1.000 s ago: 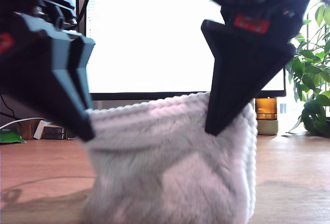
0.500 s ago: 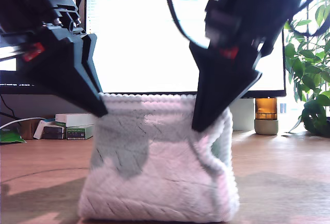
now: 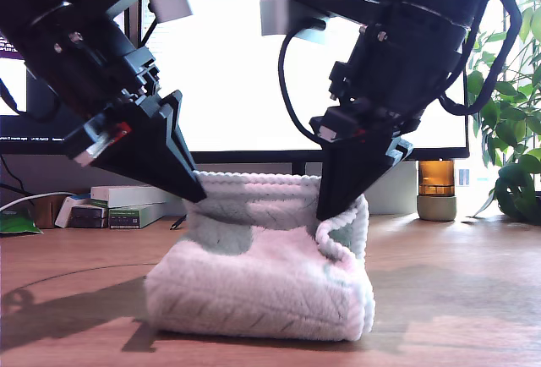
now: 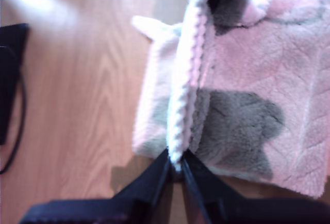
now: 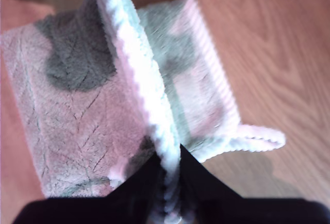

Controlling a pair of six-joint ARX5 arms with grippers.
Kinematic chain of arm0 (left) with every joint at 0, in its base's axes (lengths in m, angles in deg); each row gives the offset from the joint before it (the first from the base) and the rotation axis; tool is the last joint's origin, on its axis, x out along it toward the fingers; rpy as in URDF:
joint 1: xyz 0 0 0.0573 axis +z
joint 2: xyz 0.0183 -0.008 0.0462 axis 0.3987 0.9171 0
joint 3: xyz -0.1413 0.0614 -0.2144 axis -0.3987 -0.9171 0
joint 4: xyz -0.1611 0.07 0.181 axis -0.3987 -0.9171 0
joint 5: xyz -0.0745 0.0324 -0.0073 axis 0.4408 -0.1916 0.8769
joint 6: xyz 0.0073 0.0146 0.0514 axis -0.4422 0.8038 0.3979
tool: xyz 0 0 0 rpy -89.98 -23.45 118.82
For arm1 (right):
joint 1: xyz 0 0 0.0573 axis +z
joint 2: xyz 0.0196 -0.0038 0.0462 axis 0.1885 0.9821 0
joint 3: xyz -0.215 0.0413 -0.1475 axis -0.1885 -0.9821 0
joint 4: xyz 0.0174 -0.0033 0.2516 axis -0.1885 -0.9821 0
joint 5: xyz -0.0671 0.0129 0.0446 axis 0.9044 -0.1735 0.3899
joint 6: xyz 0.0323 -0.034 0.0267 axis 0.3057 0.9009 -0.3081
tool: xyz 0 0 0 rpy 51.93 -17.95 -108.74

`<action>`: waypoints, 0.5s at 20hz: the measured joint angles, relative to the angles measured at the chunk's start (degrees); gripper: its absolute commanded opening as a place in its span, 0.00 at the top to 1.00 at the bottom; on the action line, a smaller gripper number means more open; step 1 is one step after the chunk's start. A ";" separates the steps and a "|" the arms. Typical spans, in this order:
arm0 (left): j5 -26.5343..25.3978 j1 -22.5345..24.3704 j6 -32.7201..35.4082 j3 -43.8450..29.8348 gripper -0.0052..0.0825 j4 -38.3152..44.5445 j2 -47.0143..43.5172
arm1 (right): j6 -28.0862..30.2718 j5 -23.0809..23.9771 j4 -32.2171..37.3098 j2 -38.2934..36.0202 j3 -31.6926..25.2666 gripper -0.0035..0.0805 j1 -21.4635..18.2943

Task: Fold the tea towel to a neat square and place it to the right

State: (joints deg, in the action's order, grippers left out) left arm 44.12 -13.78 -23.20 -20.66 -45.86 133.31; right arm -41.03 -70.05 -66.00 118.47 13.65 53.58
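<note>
Your two grippers [image 4: 175,170] [image 5: 167,175] each pinch a top corner of the tea towel [image 3: 262,287], its plush pink-and-grey fleece sagging folded between them onto the wooden desk [image 3: 456,299].

From my seat I see a wooden desk [image 3: 473,299] with a bright, lit monitor [image 3: 245,62] standing at its back edge. Beside the monitor, toward the exterior view's right, a small amber-lit lamp [image 3: 437,188] glows next to a leafy green plant [image 3: 514,130]. Below the monitor toward the exterior view's left, small boxes [image 3: 122,206] are stacked beside a white cable [image 3: 25,201].
</note>
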 measured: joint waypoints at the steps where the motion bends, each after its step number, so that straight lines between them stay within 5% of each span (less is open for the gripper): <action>1: 0.00 0.26 0.00 0.00 0.97 0.26 0.20 | 0.22 -0.02 0.00 0.39 0.39 0.97 -0.20; 10: -0.04 1.44 -0.02 0.00 0.96 1.40 1.75 | 1.29 -0.44 2.97 4.76 0.72 0.94 -0.63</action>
State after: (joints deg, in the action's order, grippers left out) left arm 44.07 -12.34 -23.22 -20.66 -44.46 135.06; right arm -39.74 -70.48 -63.03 123.23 14.38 52.95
